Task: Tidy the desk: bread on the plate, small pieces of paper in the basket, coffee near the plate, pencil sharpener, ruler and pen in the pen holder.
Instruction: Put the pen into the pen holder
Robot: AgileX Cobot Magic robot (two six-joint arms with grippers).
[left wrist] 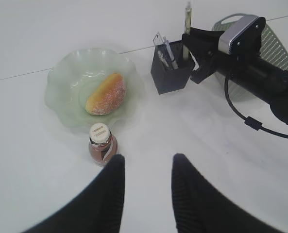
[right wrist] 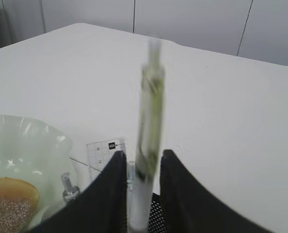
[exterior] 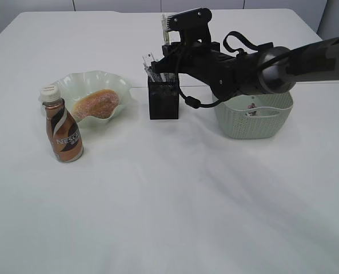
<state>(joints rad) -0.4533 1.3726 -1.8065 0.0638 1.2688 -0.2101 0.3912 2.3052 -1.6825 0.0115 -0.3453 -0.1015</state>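
Observation:
My right gripper (exterior: pixel 172 52) (right wrist: pixel 141 158) is letting go of a clear greenish pen (right wrist: pixel 151 111) (exterior: pixel 166 27), which stands upright in the black mesh pen holder (exterior: pixel 163 100) (left wrist: pixel 170 73). The ruler (right wrist: pixel 105 153) (exterior: pixel 148 60) and another clear pen stand in the holder. The bread (exterior: pixel 98 103) (left wrist: pixel 106 93) lies in the pale green plate (exterior: pixel 80 79) (left wrist: pixel 61 82). The coffee bottle (exterior: pixel 63 131) (left wrist: pixel 102 145) stands just in front of the plate. A paper wad (exterior: pixel 251 107) lies in the grey-green basket (exterior: pixel 255 123). My left gripper (left wrist: pixel 147 162) is open and empty, above the desk (exterior: pixel 175 194) near the coffee. I see no sharpener.
My right arm (exterior: pixel 260 68) reaches in from the right, across the top of the basket to the pen holder. The plate, the pen holder and the basket stand in a row across the back of the desk.

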